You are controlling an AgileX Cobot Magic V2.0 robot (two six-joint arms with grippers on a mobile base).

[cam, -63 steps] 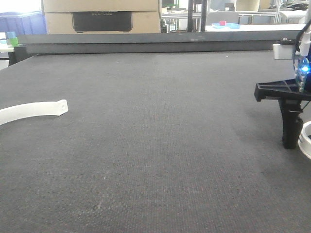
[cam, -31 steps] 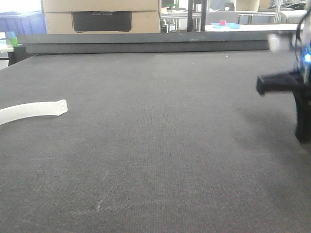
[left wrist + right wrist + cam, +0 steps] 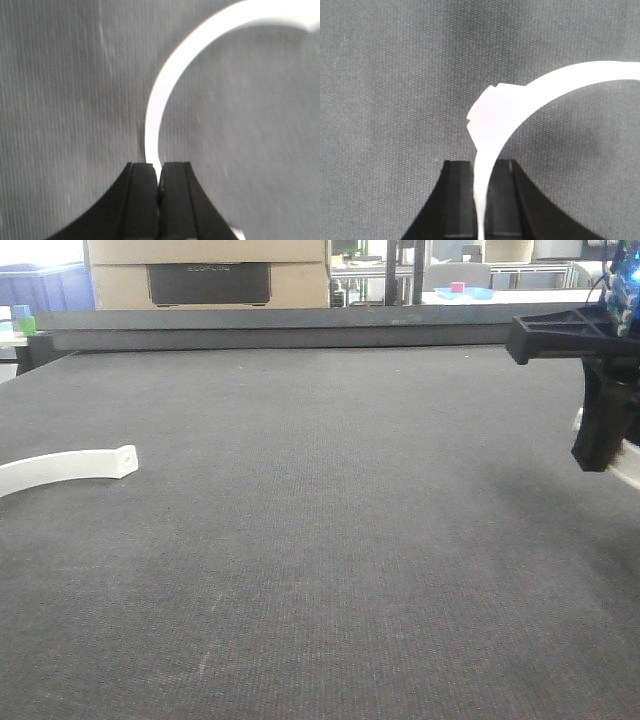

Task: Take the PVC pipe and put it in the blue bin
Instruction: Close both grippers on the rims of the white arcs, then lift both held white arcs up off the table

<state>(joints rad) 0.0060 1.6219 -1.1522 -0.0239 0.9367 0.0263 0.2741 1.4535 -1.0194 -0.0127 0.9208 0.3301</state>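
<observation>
Your right gripper [image 3: 481, 170] is closed on the PVC pipe [image 3: 487, 110]. The pipe comes up between the two black fingers in the lower middle of the right wrist view. Then it bends away to the upper right.

It looks light and hard, so I think it will not squash. But it is smooth and round, so it may slip or twist. A good place to hold looks to be right by the thick lump, which could stop the fingers sliding.

The front view shows something the wrist view does not. There the gripper hangs at the right edge, and it looks lifted off the grey table [image 3: 320, 540], with only a bit of white pipe showing. It also shows the flat white strip [image 3: 70, 465] lying at the middle left.

Only the left wrist view shows your left gripper [image 3: 159, 167]. Its fingers are pressed close, and the strip lies on the table beneath them. I can pick out a blue bin at the top left of the front view, beyond the table.
</observation>
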